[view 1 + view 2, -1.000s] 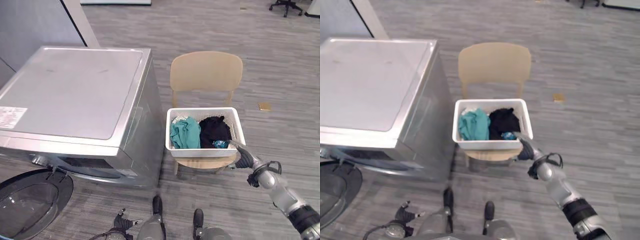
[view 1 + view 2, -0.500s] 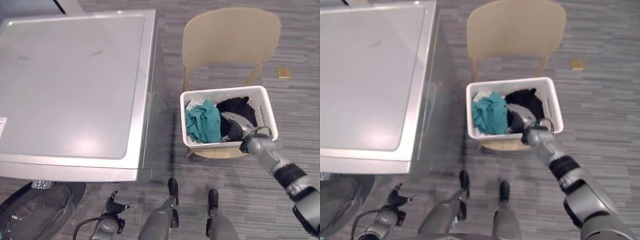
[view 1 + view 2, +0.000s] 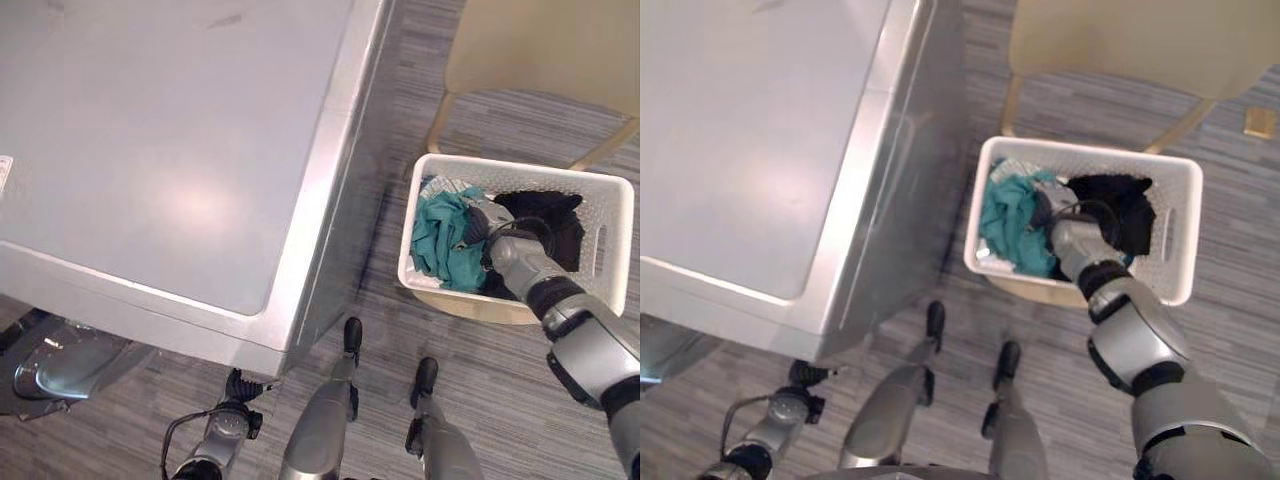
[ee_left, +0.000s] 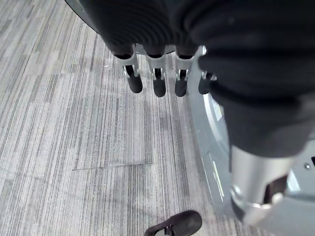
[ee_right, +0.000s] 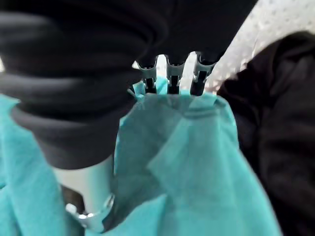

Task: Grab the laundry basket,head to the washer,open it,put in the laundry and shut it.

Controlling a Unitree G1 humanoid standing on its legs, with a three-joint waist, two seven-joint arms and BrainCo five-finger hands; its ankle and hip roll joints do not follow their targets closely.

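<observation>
Grey carpet's sliding by as I'm leaning in; right hand [image 3: 1058, 222] now reaching into the white perforated plastic laundry basket [image 3: 1180, 240], fingertips buried behind the teal cloth [image 5: 197, 167], can't tell its grip.

grey floor [image 3: 560, 400] bears the washer [image 3: 180, 150] and a chair [image 3: 540, 50].

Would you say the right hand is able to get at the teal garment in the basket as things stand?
Probably yes: the right hand is already inside the white basket, its fingers dipping behind a fold of the teal garment, with nothing above blocking it. Whether it grips is unclear.
</observation>
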